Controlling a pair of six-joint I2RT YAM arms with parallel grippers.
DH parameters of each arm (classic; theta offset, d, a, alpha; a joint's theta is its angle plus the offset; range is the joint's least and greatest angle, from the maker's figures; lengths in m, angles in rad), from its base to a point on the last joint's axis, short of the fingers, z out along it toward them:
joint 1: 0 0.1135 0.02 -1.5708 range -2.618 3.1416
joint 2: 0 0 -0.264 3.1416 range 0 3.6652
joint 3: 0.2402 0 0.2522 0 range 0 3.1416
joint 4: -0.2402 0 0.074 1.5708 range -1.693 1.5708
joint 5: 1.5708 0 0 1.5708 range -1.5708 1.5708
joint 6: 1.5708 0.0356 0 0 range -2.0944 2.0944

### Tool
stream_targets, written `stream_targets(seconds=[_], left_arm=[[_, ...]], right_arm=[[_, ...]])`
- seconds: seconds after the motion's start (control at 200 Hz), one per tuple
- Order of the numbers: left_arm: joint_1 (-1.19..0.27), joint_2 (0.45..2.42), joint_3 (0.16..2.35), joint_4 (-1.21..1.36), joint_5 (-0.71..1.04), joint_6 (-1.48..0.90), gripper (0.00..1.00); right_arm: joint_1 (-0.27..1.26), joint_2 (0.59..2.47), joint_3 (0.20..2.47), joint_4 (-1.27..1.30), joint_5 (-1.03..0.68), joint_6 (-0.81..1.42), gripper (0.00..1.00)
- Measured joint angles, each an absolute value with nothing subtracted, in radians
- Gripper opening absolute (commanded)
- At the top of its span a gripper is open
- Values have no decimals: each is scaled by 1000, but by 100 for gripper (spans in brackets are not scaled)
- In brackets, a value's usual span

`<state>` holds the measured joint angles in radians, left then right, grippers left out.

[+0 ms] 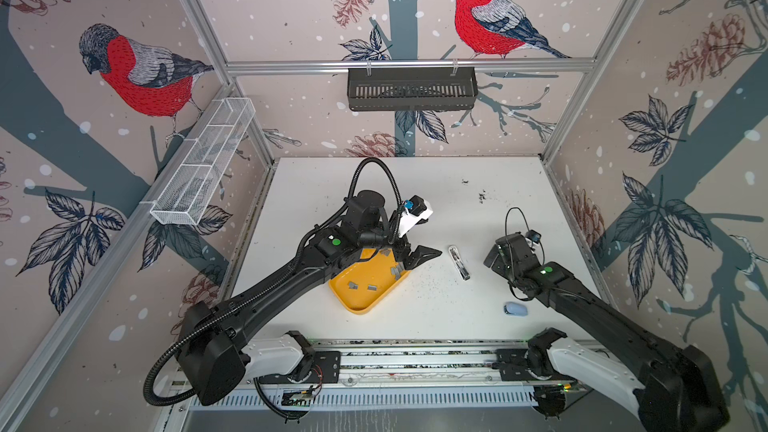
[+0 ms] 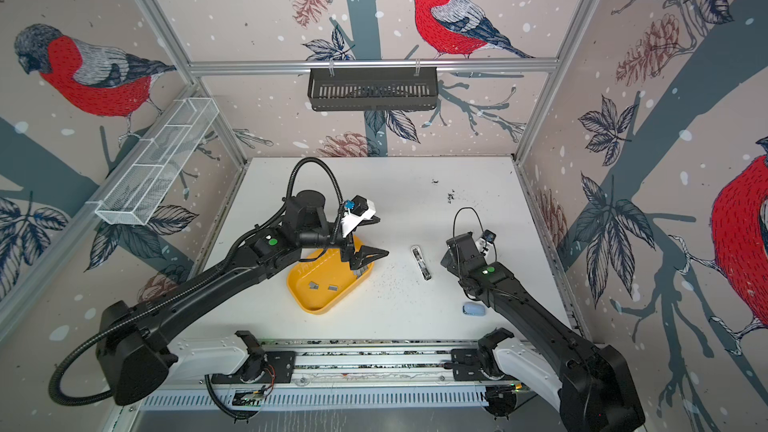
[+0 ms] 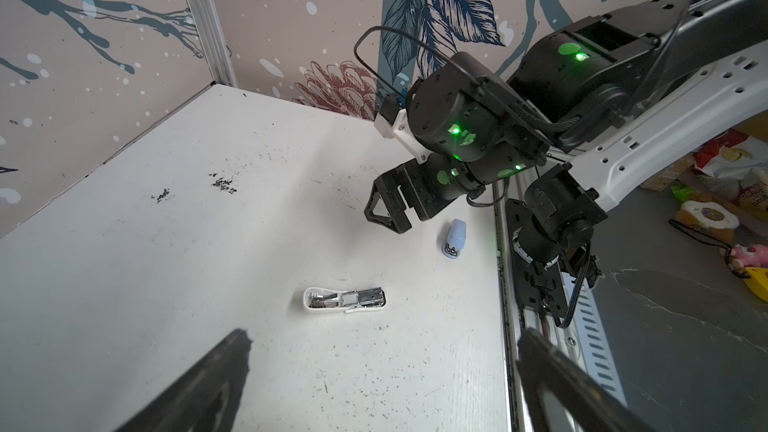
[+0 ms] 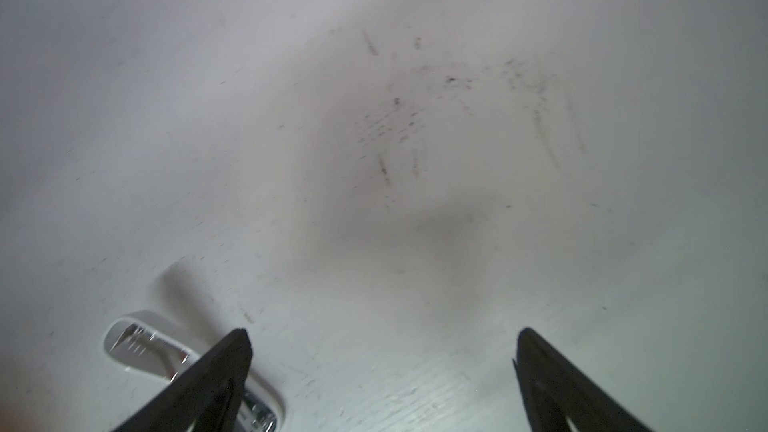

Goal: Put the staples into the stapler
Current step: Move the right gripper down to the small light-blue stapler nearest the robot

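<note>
White, scuffed table (image 1: 374,184) forms the floor of a cell walled with bullfinch prints.

Top views: I take the stapler (image 1: 459,262) as reference. It lies opened flat with its metal channel facing up, which I judge is meant to let a strip drop in from above. Its long axis runs from back wall to front rail; the rounded white end points at the wall, the metal nose at the rail. The staples (image 1: 353,284) lie as loose grey strips in a yellow tray (image 1: 338,292) on the left-arm side of the stapler, presumably to keep them gathered; none is in the channel that I can see. The left gripper (image 1: 424,259) hangs over the tray corner nearest the stapler, jaws spread, carrying nothing. The right gripper (image 1: 492,259) sits just beside the stapler on the opposite side. A small blue object (image 1: 515,308) rests nearer the rail than the stapler.

Left wrist view: the left fingers (image 3: 232,367) stand wide apart and empty; the stapler (image 3: 345,300) lies ahead of them, broadside on.

Right wrist view: the right fingers (image 4: 232,359) are released, with bare table between them; the stapler (image 4: 137,342) lies partly behind one finger, not gripped. I judge loading has not begun.
</note>
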<state>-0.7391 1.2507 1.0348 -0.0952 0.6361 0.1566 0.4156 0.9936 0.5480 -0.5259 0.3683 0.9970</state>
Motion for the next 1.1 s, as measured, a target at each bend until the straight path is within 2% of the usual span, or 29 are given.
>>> stream_targets(seconds=[0.5, 0.75, 0.941, 1.101], left_arm=[[-744, 1224, 1038, -95, 672, 154, 99], [-745, 1210, 1040, -94, 683, 153, 99], [-745, 1209, 1040, -94, 685, 153, 100], [-745, 1207, 1040, -94, 684, 153, 99]], right_arm=[[329, 1000, 556, -754, 317, 1282, 96], [312, 1067, 548, -830, 282, 1309, 94], [308, 1168, 538, -852, 192, 1308, 92], [328, 1141, 500, -794, 155, 1313, 90]])
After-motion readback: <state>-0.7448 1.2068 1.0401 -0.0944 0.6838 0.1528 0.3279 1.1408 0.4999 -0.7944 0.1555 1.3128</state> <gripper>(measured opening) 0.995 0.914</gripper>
